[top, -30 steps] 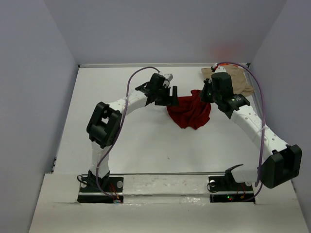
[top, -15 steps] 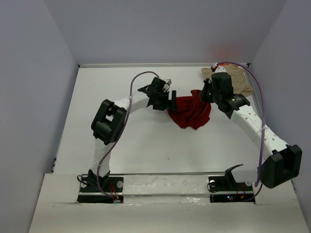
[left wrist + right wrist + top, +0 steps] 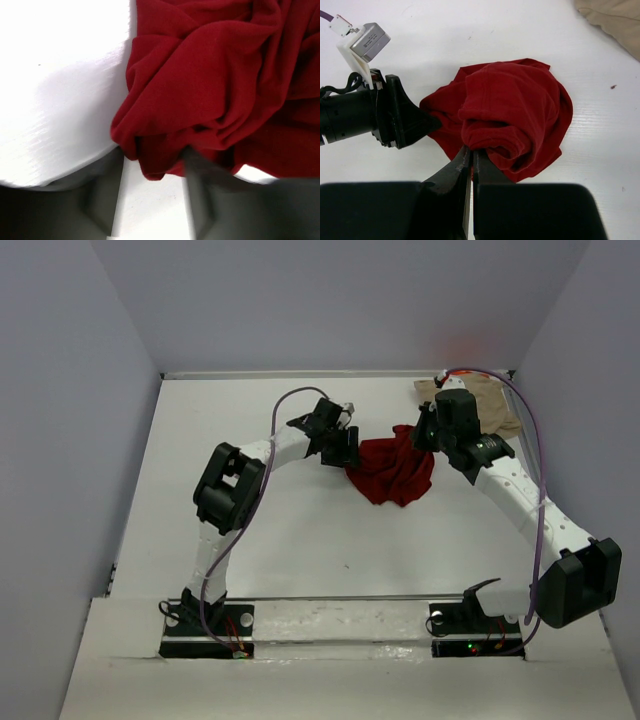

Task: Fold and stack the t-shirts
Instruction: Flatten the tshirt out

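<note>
The dark red shirt (image 3: pixel 392 472) lies bunched in a crumpled heap on the white desk (image 3: pixel 260 540), nearer the far edge than the near one and a little right of the middle. The tan shirt (image 3: pixel 495 405) lies in the far right corner, apart from the red one.

The left gripper (image 3: pixel 345 452) is at the heap's left side and the right gripper (image 3: pixel 420 435) at its far right side.

The overhead view hides both sets of jaws; the wrist cameras show them. From the left wrist, the left gripper's two dark fingers (image 3: pixel 102 200) stand apart, with bare desk showing between them. A rounded fold at the red shirt's edge pokes into the gap but is not pinched.

From the right wrist, the right gripper (image 3: pixel 471 152) is closed to a thin slit. Its tips are nipped on a thick rolled fold of the red shirt, whose cloth hangs in a bundle from that point. This view also shows the left gripper's black tip touching the heap's left edge, a small silver box (image 3: pixel 367 42) mounted on that wrist, and a corner of the tan shirt at top right.
</note>
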